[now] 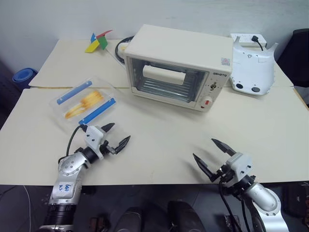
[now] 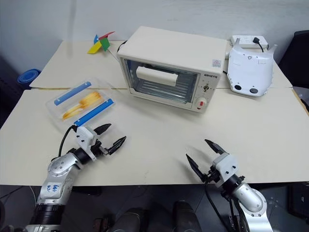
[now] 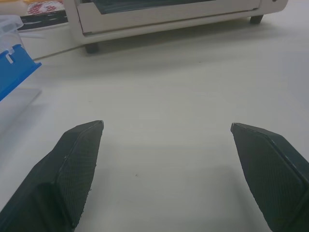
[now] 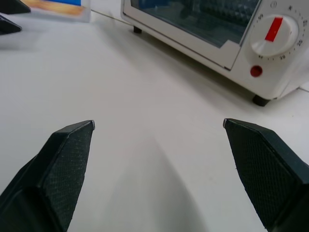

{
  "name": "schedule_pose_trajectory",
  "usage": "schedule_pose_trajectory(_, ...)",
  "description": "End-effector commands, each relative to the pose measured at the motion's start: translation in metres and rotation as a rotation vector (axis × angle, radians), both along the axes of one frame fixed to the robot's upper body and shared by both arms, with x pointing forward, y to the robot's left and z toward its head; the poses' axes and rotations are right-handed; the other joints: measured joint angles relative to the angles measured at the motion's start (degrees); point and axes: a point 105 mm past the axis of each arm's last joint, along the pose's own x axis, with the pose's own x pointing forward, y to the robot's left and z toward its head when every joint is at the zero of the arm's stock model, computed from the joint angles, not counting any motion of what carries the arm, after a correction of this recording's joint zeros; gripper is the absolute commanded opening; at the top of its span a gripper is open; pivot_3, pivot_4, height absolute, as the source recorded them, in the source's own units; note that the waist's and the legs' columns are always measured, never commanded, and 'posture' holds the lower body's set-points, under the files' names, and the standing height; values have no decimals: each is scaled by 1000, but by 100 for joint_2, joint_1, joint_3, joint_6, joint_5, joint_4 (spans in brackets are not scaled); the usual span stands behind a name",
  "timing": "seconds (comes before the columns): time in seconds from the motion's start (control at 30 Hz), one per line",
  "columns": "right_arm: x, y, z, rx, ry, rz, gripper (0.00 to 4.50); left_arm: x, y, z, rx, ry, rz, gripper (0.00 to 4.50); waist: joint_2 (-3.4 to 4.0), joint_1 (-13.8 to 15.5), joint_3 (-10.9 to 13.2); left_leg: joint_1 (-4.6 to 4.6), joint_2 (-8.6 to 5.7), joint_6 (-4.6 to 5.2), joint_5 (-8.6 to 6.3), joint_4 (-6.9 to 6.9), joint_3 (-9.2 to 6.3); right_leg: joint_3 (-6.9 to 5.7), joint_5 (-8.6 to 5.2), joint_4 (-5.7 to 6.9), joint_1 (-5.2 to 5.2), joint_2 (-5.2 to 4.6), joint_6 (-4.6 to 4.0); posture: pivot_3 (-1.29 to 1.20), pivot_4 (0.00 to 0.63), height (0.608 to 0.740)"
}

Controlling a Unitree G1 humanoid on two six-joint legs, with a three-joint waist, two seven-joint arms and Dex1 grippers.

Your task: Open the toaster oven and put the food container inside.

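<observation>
The cream-white toaster oven stands at the back middle of the table with its glass door shut and its cream handle across the door's top. To its left lies the food container, a clear shallow box with two blue clip strips and yellow-orange food inside. My left gripper hovers open just in front of the container, nothing between its fingers. Near the front edge on the right, my right gripper is open and empty, well short of the oven. The oven's white knob appears in the right wrist view.
A white curved plastic device with two holes stands right of the oven. A power strip lies behind it. A coloured paper pinwheel rests at the back left. A seam runs between two tables. Bare tabletop lies between the grippers and the oven.
</observation>
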Motion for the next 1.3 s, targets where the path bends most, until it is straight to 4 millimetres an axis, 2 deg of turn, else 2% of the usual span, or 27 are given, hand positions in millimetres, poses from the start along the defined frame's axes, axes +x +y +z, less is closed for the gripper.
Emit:
schedule_pose_trajectory(0.03,4,8,13,28,-51,37,4465,-6,4,9,13,-35,-1,4500,0,-16,0,0,0,0,0,0,0,0,0,0,0,0,0,0,150,740)
schedule_pose_trajectory(0.1,10,15,26,81,-52,75,4465,-9,7,15,6,-44,-17,4500,0,-40,0,0,0,0,0,0,0,1,0,0,0,0,0,0,150,740)
schedule_pose_trajectory(0.2,21,29,60,150,-79,148,4465,-14,17,17,32,30,-45,4500,-1,-78,1,-3,4,-1,1,2,-2,1,0,3,-2,1,0,0,150,740)
schedule_pose_trajectory(0.3,43,43,101,196,-105,200,4465,-34,29,56,-99,31,-170,4500,0,-123,1,-5,10,-4,2,1,-1,2,0,4,-8,3,-3,0,150,740)
schedule_pose_trajectory(0.4,64,51,123,183,-99,219,4465,-43,37,78,-131,49,-197,4500,1,-85,1,-4,9,-5,2,-2,-13,-6,-3,2,-7,1,-8,0,150,740)
schedule_pose_trajectory(0.53,82,59,137,170,-77,247,4465,-45,43,94,-154,39,-180,4500,2,-37,1,-10,3,-3,-1,-4,-26,-16,-4,-8,-4,-3,-10,0,150,740)
schedule_pose_trajectory(0.73,103,80,146,162,-49,299,4465,-46,35,98,-177,23,-159,4500,2,-106,1,-18,-2,5,-4,0,-21,-14,-2,-19,-7,-5,-8,0,150,740)
schedule_pose_trajectory(0.9,106,92,150,185,-50,341,4465,-48,30,96,-173,9,-139,4500,2,-109,1,-17,2,0,-1,-4,-16,-12,-3,-6,-14,-3,-8,0,150,740)
schedule_pose_trajectory(1.0,96,104,149,146,-67,420,4465,-48,28,97,-190,7,-134,4500,2,-95,1,-17,1,0,-1,2,-16,-11,-3,-2,-14,-3,-8,0,150,740)
schedule_pose_trajectory(1.13,60,118,123,-74,-129,608,4465,-41,34,105,-217,-2,-116,4500,2,-84,1,-17,2,0,-2,-5,-17,-13,-3,-7,-14,-2,-8,0,150,740)
schedule_pose_trajectory(1.2,53,115,108,-142,-129,627,4500,-33,39,117,-237,-48,-103,4199,1,-97,1,-19,2,0,-2,-7,-15,-12,-3,-8,-18,-1,-8,0,150,740)
schedule_pose_trajectory(1.27,50,113,97,-173,-129,629,4500,-19,42,135,-272,-105,-103,3751,0,-86,2,-19,2,0,-2,-1,-13,-12,-3,-3,-19,-1,-8,0,150,740)
schedule_pose_trajectory(1.3,49,113,94,-183,-130,627,4500,-11,41,142,-272,-122,-112,3387,0,-86,2,-19,3,-2,0,3,-12,-12,-3,-2,-17,0,-8,0,150,740)
